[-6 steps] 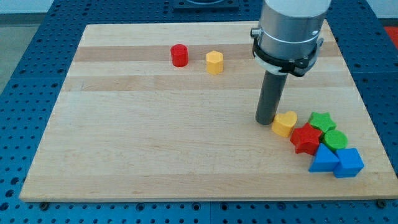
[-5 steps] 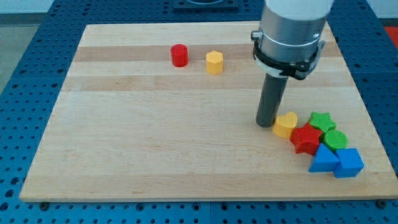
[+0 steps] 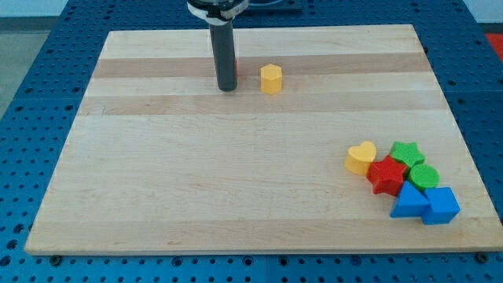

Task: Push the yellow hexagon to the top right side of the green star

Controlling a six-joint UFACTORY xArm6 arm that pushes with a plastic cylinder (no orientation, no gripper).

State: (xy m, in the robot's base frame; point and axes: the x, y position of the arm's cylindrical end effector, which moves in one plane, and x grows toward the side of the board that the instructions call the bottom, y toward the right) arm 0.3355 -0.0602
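yellow hexagon (image 3: 271, 79) sits just right of my tip (image 3: 227, 89).

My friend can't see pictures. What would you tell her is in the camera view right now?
My tip rests on a wooden board, just to the view's left of the yellow hexagon. Far off at the view's lower right, the green star sits clustered with a yellow heart, red star, green round block and two blue blocks.

Yellow hexagon (image 3: 271, 79), yellow heart (image 3: 361, 157), green star (image 3: 406, 152), red star (image 3: 386, 175), pale striped wooden board (image 3: 196, 173).
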